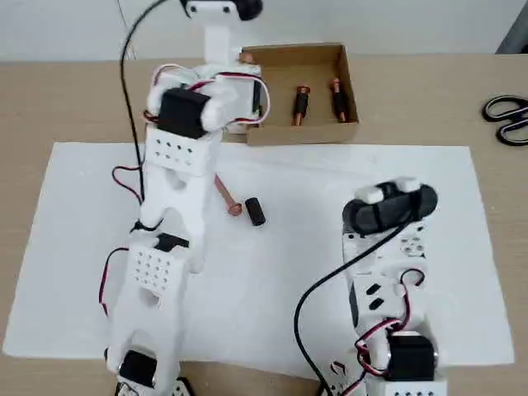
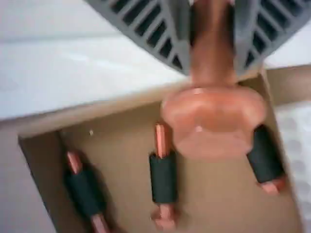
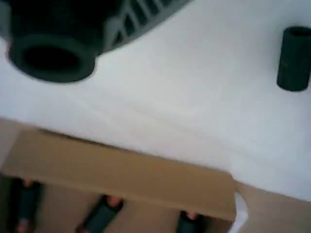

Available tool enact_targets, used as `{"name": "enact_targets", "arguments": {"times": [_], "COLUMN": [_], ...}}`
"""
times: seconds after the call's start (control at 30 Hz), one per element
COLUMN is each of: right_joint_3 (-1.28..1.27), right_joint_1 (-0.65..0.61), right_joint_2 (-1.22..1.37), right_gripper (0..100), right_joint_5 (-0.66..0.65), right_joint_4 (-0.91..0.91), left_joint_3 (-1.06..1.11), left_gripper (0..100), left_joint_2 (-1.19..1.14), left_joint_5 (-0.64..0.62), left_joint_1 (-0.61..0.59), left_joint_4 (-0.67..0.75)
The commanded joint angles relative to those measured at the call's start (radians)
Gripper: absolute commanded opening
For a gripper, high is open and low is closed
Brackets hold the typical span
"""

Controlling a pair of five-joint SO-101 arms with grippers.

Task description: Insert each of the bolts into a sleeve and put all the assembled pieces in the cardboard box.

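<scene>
My left gripper (image 1: 241, 62) hangs over the left end of the cardboard box (image 1: 301, 132), shut on a copper bolt (image 2: 211, 116) whose head points down into the box (image 2: 97, 114). Three assembled pieces lie inside (image 2: 163, 177); two of them (image 1: 301, 103) show in the high view. My right gripper (image 1: 388, 206) is over the white paper at the right, shut on a black sleeve (image 3: 51, 56). A loose bolt (image 1: 227, 198) and a loose sleeve (image 1: 255, 211) lie side by side on the paper. That sleeve (image 3: 294, 58) lies on its side.
A large white paper sheet (image 1: 289, 289) covers the table in front of the box. Black scissors (image 1: 507, 115) lie at the far right edge. The left arm's body stretches over the paper's left half, beside the loose bolt.
</scene>
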State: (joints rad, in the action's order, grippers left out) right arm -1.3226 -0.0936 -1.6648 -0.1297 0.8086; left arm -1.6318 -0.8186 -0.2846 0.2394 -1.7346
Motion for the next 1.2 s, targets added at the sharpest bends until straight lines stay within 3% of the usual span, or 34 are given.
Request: {"name": "enact_targets", "arguments": {"times": [0.0,0.4,0.87,1.03,1.17], "right_joint_3": [-0.129,-0.258,-0.304,-0.330,-0.324], "right_joint_1": [-0.024,-0.053,-0.134,-0.180,-0.231], "right_joint_2": [-0.150,-0.137,-0.137,-0.137,-0.137], "right_gripper": [0.4,0.5,0.5,0.5,0.5], "right_joint_5": [0.002,0.011,0.011,0.011,0.011], "right_joint_4": [-0.136,-0.174,-0.174,-0.174,-0.174], "left_joint_3": [-0.045,0.018,0.796,1.073,1.250], "left_gripper": [1,1,1,1,1], "left_joint_2": [0.089,0.384,1.094,1.247,1.263], "left_joint_5": [0.006,0.008,0.003,0.002,-0.078], "left_joint_1": [-0.041,-0.038,0.041,0.044,0.046], "left_joint_4": [-0.018,-0.020,-0.018,-0.017,0.046]}}
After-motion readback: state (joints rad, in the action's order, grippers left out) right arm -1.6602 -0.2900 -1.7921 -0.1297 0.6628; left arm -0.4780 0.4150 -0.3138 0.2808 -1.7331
